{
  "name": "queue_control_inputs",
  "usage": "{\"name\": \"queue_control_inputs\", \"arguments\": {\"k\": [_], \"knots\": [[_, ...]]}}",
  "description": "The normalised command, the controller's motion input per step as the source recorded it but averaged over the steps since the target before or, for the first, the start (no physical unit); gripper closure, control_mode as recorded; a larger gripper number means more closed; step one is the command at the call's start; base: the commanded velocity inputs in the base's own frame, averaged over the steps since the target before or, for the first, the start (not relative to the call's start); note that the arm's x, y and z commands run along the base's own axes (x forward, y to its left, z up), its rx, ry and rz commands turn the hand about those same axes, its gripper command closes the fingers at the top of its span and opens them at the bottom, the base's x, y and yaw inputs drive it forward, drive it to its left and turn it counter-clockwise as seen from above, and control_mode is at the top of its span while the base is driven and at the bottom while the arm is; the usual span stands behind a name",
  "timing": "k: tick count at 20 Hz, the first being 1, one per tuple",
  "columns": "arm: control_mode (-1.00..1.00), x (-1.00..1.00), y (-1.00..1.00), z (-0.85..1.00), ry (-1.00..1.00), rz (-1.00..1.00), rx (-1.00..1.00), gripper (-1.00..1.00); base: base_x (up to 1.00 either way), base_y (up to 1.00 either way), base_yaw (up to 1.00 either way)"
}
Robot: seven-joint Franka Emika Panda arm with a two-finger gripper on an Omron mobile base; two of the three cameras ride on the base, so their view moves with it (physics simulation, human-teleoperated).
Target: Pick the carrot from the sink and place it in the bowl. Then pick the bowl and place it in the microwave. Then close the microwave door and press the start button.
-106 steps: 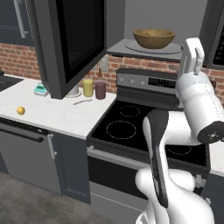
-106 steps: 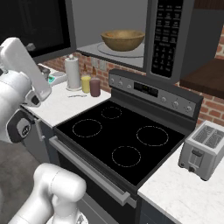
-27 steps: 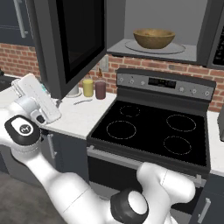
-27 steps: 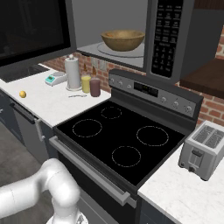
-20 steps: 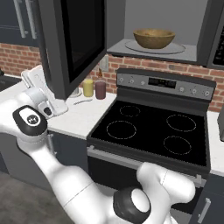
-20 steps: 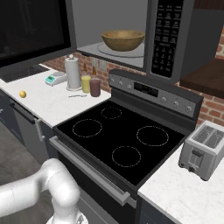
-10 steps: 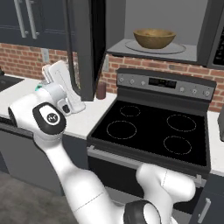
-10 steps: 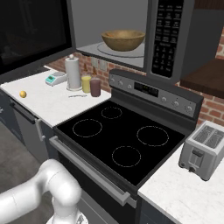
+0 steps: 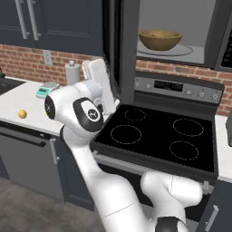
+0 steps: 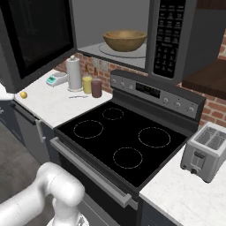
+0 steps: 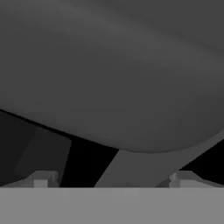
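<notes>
The wooden bowl [image 9: 159, 40] [image 10: 125, 39] rests on the glass turntable [image 10: 132, 51] inside the microwave [image 10: 170, 39]. The carrot is hidden from me and only the edge of the sink is in view. The microwave door [image 9: 121, 50] [image 10: 37, 37] hangs partly swung in, seen edge-on in the left base view. My white hand [image 9: 99, 81] stands upright right against the door's outer side. In the hand view my gripper [image 11: 111, 181] is open, tips wide apart with nothing between them, facing a close dark grey surface [image 11: 113, 74].
On the counter left of the black stove [image 10: 123, 132] stand a white roll [image 10: 74, 73], a yellow jar [image 10: 87, 84], a dark jar [image 10: 96, 88] and a teal scale [image 10: 57, 79]. A small yellow fruit [image 9: 22, 113] lies near the edge. A toaster [image 10: 206, 150] sits right.
My arm has swung from the right round to the left and up behind the door. Over the last second the door has moved rightward toward the microwave with my hand against it.
</notes>
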Motion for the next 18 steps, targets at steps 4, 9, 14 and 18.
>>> {"name": "queue_control_inputs", "arguments": {"k": [4,9,14,18], "knots": [[-1.0,0.0,-1.0,0.58,-0.01,0.0,0.19,-1.0,0.0,0.0,0.0],[-1.0,0.01,-0.95,0.48,0.0,0.0,0.19,-1.0,0.0,0.0,0.0],[-1.0,0.1,-0.89,0.47,0.0,0.0,0.17,-1.0,0.0,0.0,0.0],[-1.0,0.3,-0.81,0.47,0.0,0.0,0.16,-1.0,0.0,0.0,0.0]]}}
